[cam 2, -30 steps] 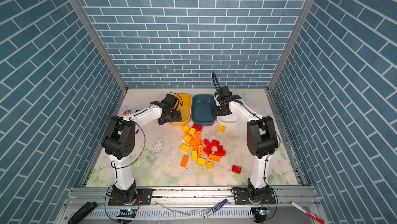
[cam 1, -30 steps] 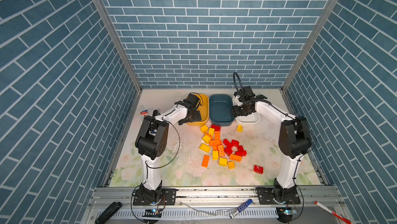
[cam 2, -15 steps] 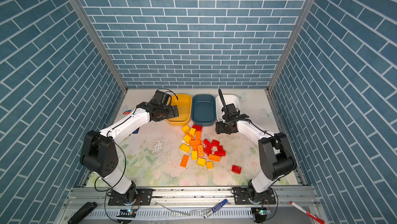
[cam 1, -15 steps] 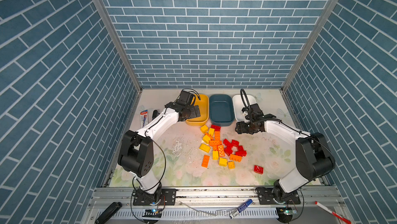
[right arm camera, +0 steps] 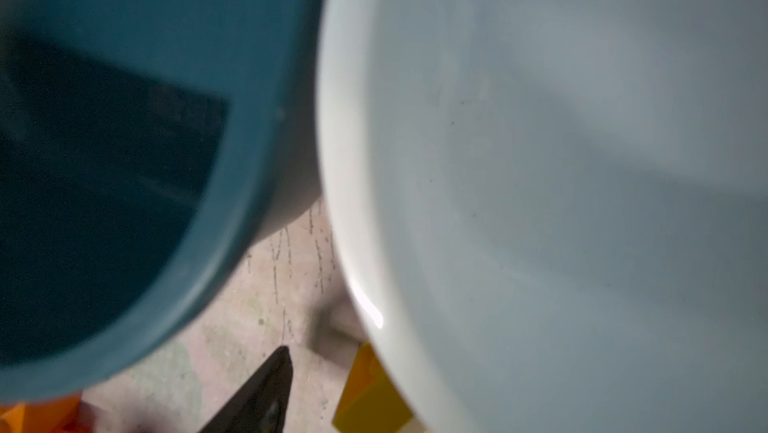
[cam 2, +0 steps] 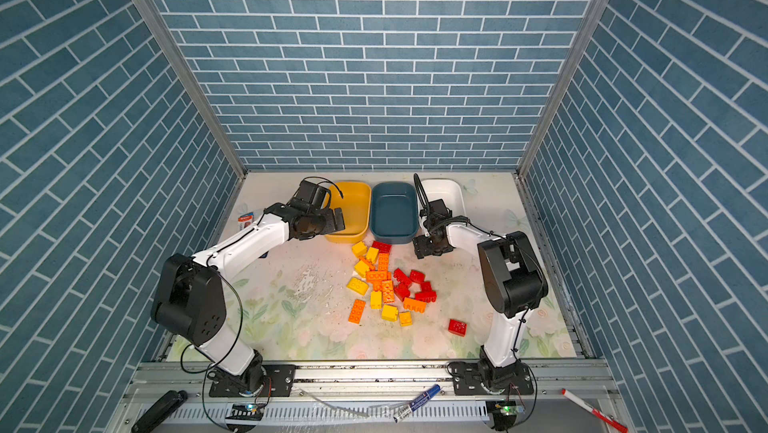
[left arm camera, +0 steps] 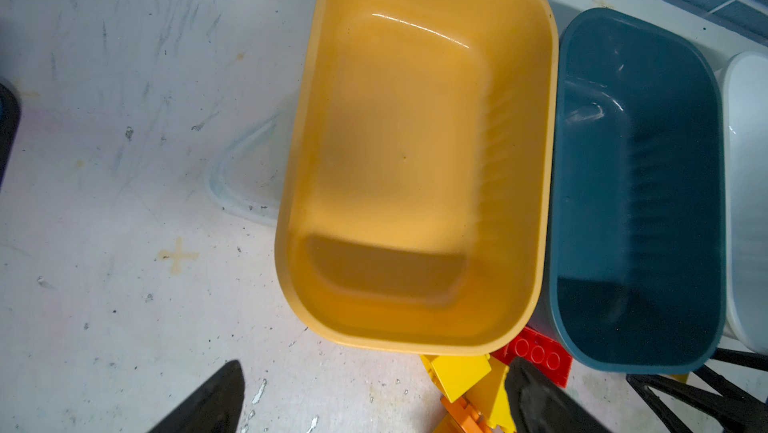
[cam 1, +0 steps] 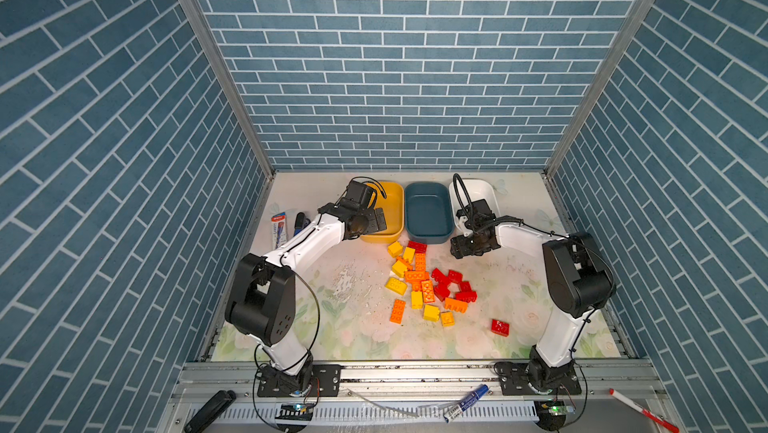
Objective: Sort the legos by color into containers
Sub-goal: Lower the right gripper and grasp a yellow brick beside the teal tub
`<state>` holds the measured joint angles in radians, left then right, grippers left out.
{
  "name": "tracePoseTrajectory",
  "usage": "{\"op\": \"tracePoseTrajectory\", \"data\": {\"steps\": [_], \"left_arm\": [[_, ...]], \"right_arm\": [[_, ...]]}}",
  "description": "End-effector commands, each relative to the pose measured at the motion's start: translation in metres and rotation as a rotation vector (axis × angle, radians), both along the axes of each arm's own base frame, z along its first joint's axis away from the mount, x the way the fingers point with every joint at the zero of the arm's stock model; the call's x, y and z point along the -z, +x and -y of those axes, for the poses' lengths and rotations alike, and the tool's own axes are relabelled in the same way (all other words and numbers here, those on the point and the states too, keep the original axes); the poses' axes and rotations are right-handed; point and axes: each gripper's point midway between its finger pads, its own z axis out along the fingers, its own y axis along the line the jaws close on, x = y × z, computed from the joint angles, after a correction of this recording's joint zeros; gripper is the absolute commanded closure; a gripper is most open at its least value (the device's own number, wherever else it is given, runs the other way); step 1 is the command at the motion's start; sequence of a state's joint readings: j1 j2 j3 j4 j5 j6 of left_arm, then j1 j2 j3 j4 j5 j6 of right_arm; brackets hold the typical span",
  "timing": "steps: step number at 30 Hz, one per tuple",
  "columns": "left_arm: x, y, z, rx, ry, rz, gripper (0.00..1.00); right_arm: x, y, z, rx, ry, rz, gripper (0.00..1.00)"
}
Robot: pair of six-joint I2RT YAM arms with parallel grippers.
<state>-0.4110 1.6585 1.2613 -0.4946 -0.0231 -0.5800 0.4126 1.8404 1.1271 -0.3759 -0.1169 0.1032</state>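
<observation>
Three tubs stand in a row at the far end of the floral mat point(cam 1: 332, 327), long sides just beside one another: yellow tub point(cam 1: 392, 202), teal tub point(cam 1: 428, 214), white tub point(cam 1: 482, 194).

Some twenty lego bricks point(cam 1: 419, 281), red, orange and yellow, lie loose on the mat in front of the tubs, between the two arms. One lone red brick point(cam 1: 500, 326) lies apart, toward the right arm's base.

Left gripper point(left arm camera: 374, 395): fingers spread wide, gripping nothing; mat and a few yellow and orange bricks show between them. It hangs at the yellow tub's near end. In the left wrist view a small yellow brick point(left arm camera: 457, 372) and a studded red brick point(left arm camera: 536, 354), both at that tub's near corner, lie just beside one fingertip point(left arm camera: 536, 397); contact cannot be told.

Right gripper point(cam 1: 465, 250): low over the mat, just in front of the gap between the teal and white tubs. In the right wrist view one finger point(right arm camera: 266, 389) shows, well off centre; the second is hidden at the white tub's rim. Jaws apart, pinching nothing. A stray yellow brick point(right arm camera: 365, 397) lies just inside that finger, a strip of mat between them, its far part covered by the rim.

On the front rail: a blue marker point(cam 1: 465, 402) and a red marker point(cam 1: 636, 408).
</observation>
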Motion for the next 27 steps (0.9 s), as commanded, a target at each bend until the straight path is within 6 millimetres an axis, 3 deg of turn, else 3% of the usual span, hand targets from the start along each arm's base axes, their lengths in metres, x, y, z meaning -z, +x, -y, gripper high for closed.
{"op": "tracePoseTrajectory", "data": {"steps": [1, 10, 20, 27], "left_arm": [[-0.008, 0.001, 0.0, -0.007, -0.013, 0.02, 0.01], [-0.007, 0.0, 0.003, 0.0, -0.029, 0.014, 0.01], [-0.011, -0.003, 0.008, 0.013, -0.046, 0.023, 0.01], [-0.021, -0.008, 0.019, 0.035, -0.031, 0.057, 0.01]], "right_arm": [[0.003, 0.003, -0.012, -0.085, -0.015, 0.005, 0.26], [0.0, -0.019, -0.012, -0.115, -0.038, -0.005, 0.45], [0.002, -0.015, -0.009, -0.092, -0.081, 0.018, 0.65], [-0.029, -0.032, -0.013, -0.158, -0.01, 0.08, 0.7]]}}
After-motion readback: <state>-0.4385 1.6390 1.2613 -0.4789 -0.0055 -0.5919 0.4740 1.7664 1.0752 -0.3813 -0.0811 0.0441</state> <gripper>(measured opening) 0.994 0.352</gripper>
